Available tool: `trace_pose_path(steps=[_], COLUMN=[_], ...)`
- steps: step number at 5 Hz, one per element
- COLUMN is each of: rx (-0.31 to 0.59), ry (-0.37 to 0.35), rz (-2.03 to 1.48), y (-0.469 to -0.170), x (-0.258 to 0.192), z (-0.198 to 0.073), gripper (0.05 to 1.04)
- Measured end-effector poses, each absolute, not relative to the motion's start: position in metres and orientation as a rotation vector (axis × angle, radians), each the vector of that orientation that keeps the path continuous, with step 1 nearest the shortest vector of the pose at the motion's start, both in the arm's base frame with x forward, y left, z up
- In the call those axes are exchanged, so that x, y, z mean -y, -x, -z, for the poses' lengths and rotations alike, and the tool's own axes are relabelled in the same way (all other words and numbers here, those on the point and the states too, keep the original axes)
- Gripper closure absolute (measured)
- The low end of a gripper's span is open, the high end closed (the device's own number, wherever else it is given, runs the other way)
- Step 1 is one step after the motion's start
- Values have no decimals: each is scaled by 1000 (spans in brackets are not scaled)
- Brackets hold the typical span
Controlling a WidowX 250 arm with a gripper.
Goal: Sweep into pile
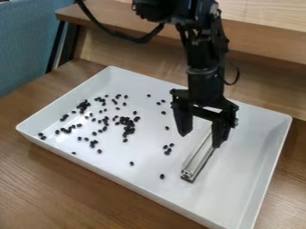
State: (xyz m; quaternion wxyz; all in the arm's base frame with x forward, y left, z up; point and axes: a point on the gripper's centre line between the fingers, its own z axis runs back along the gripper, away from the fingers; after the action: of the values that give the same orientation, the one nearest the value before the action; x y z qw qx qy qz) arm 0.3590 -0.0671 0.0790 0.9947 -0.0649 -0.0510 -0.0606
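The black gripper [201, 139] hangs over the right half of the white tray [251, 134]. Its fingers stand wide apart, so it is open. A silver metal bar [199, 155] lies at a slant on the tray floor, its near end toward the front edge and its far part partly hidden by the gripper. The right finger is close to the bar; whether they touch I cannot tell. Many small dark beans [126, 125] are scattered over the left and middle of the tray, thickest left of centre, with a few loose ones just left of the bar.
The tray has raised walls and rests on a brown wooden table [71, 188]. Behind it runs a raised wooden ledge [263, 49]. A blue-grey fabric surface [27, 42] is at the upper left, and a black cable [128, 38] hangs from the arm.
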Motion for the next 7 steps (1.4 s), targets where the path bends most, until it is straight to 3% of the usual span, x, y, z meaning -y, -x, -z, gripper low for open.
trace_pose_path(steps=[5, 7], rx=[52, 118], ry=[46, 87], rz=[40, 48], y=[-372, -380], x=[58, 66], z=[-40, -36], gripper=[112, 668])
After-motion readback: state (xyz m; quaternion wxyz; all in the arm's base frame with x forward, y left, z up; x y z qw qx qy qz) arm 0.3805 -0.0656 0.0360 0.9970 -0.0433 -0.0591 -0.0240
